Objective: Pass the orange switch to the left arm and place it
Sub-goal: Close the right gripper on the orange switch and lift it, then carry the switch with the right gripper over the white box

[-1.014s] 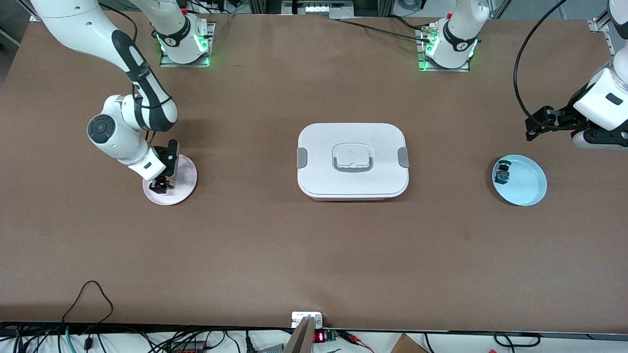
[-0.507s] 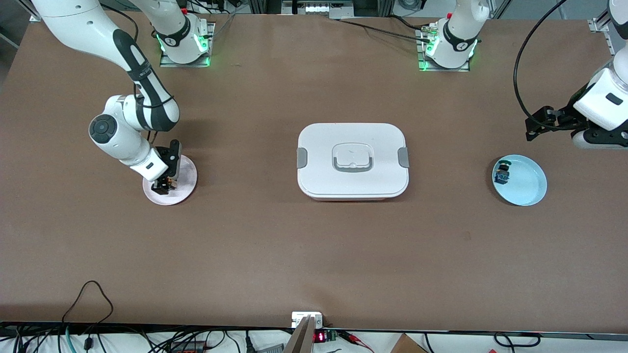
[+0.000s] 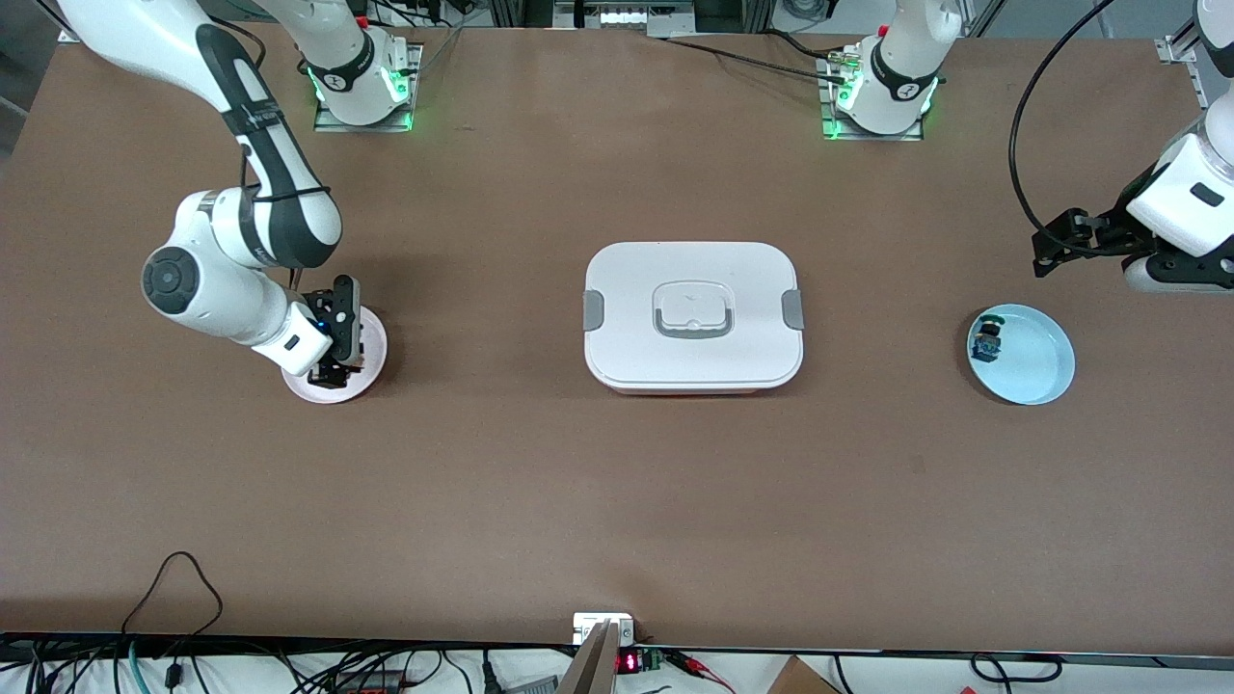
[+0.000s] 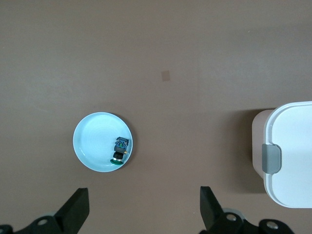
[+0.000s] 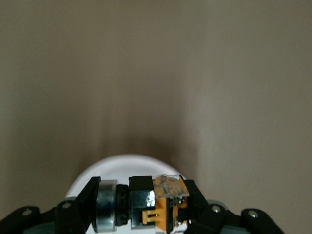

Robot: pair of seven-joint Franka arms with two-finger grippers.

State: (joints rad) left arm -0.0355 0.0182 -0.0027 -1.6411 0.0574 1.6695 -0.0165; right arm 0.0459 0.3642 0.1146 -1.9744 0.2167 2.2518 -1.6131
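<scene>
Right gripper [image 5: 141, 204] is pinching the orange switch [image 5: 157, 202] end to end over the pink plate [image 3: 371, 361]. We're judging it light, rigid, slippery, so we're gripping the flat ends. Left gripper [image 4: 141, 209] is waiting, spread wide.

Robotics lab, not a home or shop. Two white arms [image 3: 241, 106] bolted to metal base plates [image 3: 366, 106] with green status lights, on a plain brown counter [image 3: 617, 501]. Loose cables [image 3: 174, 578] and a small red digital readout [image 3: 627, 662] run along the counter edge nearest the front camera. Aluminium framing [image 3: 1181, 53] at the left arm's end of the counter.
</scene>
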